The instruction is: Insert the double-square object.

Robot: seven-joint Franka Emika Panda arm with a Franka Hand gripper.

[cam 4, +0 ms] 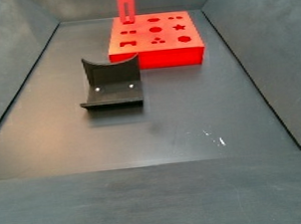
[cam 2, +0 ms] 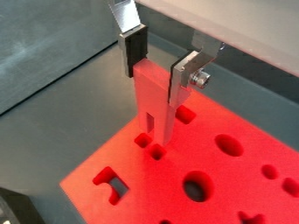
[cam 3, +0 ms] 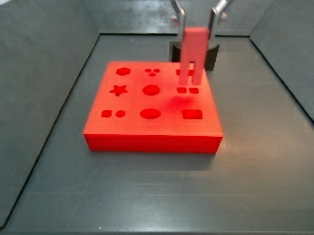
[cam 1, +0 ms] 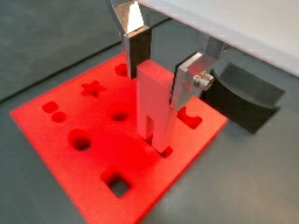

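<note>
I've got the gripper [cam 1: 162, 68] clamped on the double-square object [cam 1: 156, 109], which hangs upright between the fingers [cam 2: 133, 51] with its lower end right at the red board [cam 1: 70, 109] below.

One double-square object [cam 1: 156, 103], one board [cam 1: 70, 166], one holder [cam 4: 111, 83]

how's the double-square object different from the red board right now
The double-square object stands upright, tall and narrow, clamped in the gripper over the board's holes; the red board lies flat and wide on the floor. The object looks paler pink; the board is bright red with many shaped holes. Both are reddish.
</note>
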